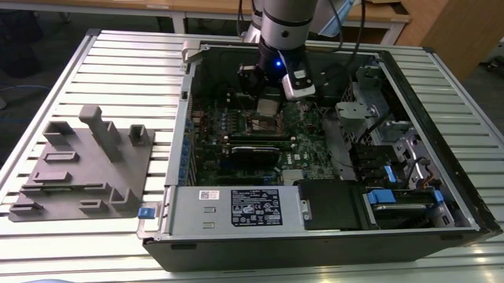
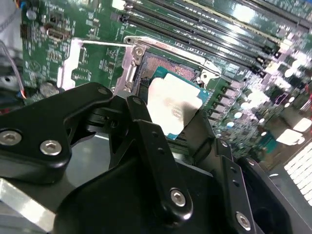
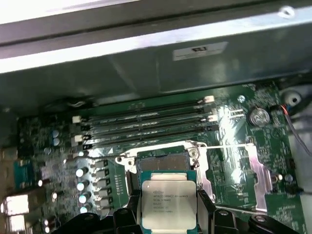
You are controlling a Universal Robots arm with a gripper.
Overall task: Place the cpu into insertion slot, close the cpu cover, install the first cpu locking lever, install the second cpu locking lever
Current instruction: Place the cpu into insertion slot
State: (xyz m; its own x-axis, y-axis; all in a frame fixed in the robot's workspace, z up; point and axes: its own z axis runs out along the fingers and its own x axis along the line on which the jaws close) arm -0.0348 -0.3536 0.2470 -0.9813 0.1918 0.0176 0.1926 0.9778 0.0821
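In the exterior view, a grey robot arm is reaching down into an open black computer case that is lying on a slatted metal table. Its black pincer is hanging just above the insertion slot, a square socket with a dark centre and a thin silvery rim. The slot is sitting in the green motherboard, toward the case's far wall. A grey moulded parts tray is resting near the table's edge on the exterior view's left, just beside the case.

In the second wrist view, the pincer is pinching the cpu, a small flat square chip with a silver-grey metal top, by two opposite edges. The chip is hovering over the insertion slot and is covering part of it. The cpu cover, a thin silvery metal frame plate, is lying swung open beside the slot.

In the first wrist view, the cpu is sitting between the pincer's black fingers, level and facing up. The slot's dark centre is showing bare beyond the chip, on the side of the long black memory slots. The open cover is lying to one side, with a thin silvery wire lever running along its edge.

The first step, placing the chip, appears to be in hand: the cpu looks unseated and offset from the slot, and the cover and levers are not yet closed. Seating it likely calls for squaring the chip's edges with the rim and keeping it level.
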